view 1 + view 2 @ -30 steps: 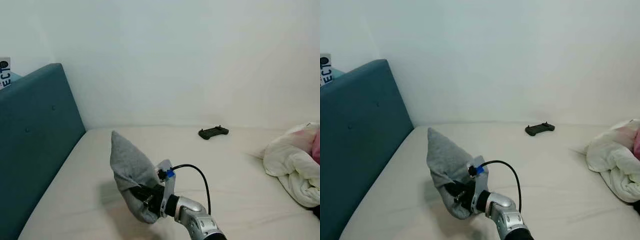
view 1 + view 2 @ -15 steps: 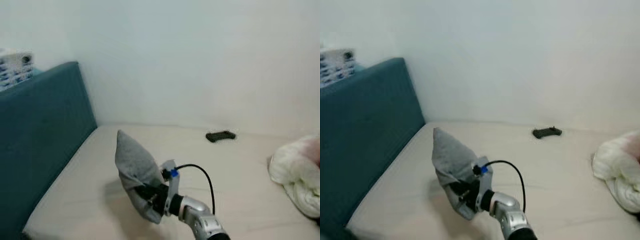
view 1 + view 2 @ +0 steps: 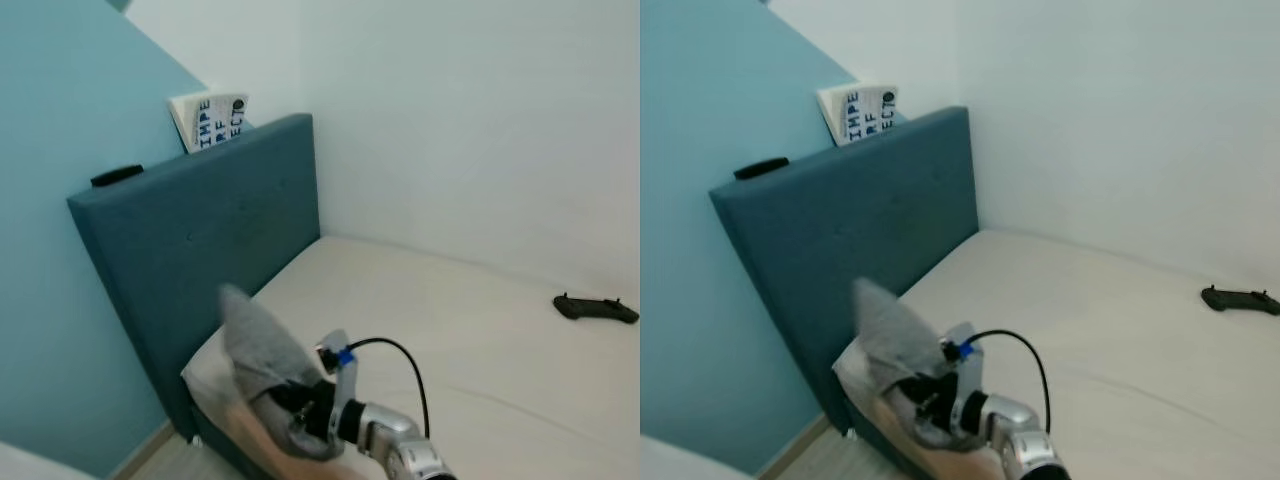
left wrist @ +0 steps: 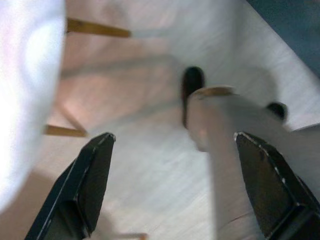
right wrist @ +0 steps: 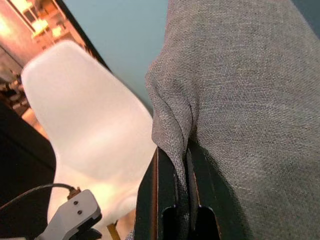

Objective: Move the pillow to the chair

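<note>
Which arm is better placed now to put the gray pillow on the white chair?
The right. Its gripper is already shut on a fold of the gray pillow, and the white chair appears just beyond the pillow in its wrist view. The left gripper hangs open over the floor, holding nothing.

Free room / obstacles:
- Headboard (image 3: pixel 210 230): tall blue panel at bed end, blocks passage on robot's left; book (image 3: pixel 212 118) and small dark item (image 3: pixel 116 176) on its top edge.
- Mattress (image 3: pixel 470 330): wide bare stretch, open for reach; black controller (image 3: pixel 596 308) far off near wall.
- Floor gap beside bed corner: narrow, open.
- White chair (image 5: pixel 95 135): just beyond pillow (image 5: pixel 240 100); seat bare.
- Floor under left gripper (image 4: pixel 175 185): chair legs (image 4: pixel 97 28) nearby, large gray-beige object under the right finger.
</note>
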Controlling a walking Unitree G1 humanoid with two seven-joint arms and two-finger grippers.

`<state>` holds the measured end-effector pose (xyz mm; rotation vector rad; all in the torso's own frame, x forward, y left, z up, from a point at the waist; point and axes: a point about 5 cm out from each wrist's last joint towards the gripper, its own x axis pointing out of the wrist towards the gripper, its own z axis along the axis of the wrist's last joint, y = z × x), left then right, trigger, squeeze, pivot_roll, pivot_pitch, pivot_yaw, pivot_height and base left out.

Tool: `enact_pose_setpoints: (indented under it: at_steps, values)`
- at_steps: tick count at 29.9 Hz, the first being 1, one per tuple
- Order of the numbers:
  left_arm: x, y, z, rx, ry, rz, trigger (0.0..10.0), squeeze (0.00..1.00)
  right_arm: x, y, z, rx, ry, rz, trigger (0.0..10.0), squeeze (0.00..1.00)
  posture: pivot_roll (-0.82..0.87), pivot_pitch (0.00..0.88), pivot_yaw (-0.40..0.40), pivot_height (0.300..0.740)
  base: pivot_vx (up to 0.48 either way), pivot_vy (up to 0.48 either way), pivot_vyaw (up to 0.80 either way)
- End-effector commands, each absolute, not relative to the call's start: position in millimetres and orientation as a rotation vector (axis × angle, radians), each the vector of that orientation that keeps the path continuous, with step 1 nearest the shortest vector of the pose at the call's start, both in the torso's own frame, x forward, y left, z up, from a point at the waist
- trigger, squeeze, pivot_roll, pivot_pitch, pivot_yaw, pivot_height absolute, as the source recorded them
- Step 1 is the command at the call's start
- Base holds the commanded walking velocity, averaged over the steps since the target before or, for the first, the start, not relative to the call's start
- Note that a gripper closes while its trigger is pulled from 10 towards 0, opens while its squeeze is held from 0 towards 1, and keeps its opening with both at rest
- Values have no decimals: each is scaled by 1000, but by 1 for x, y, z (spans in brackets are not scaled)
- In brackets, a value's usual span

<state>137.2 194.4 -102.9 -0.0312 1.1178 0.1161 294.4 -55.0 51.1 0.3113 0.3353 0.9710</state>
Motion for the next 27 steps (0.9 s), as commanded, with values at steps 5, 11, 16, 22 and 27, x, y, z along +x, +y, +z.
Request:
enact_pose_setpoints:
  at_steps: [5, 11, 16, 22, 27]
  values:
    - [137, 198, -103, -14, 1116, 105, 10000, 0, 297, -47, 61, 346, 278, 990, 10000, 0, -75, 19, 16, 740, 0, 0, 800]
    - [137, 197, -102, -11, 1114, 94, 10000, 0, 297, -46, 65, 369, 251, 1005, 10000, 0, -77, 20, 18, 740, 0, 0, 800]
    - [138, 196, -102, -10, 1113, 86, 10000, 0, 296, -47, 63, 378, 254, 1009, 10000, 0, -81, 17, 20, 740, 0, 0, 800]
    - [139, 194, -102, -13, 1112, 74, 10000, 0, 287, -44, 55, 376, 289, 1052, 10000, 0, -81, 18, 21, 740, 0, 0, 800]
    - [139, 194, -102, -16, 1111, 67, 10000, 0, 285, -39, 67, 421, 225, 1109, 10000, 0, -82, 18, 23, 740, 0, 0, 800]
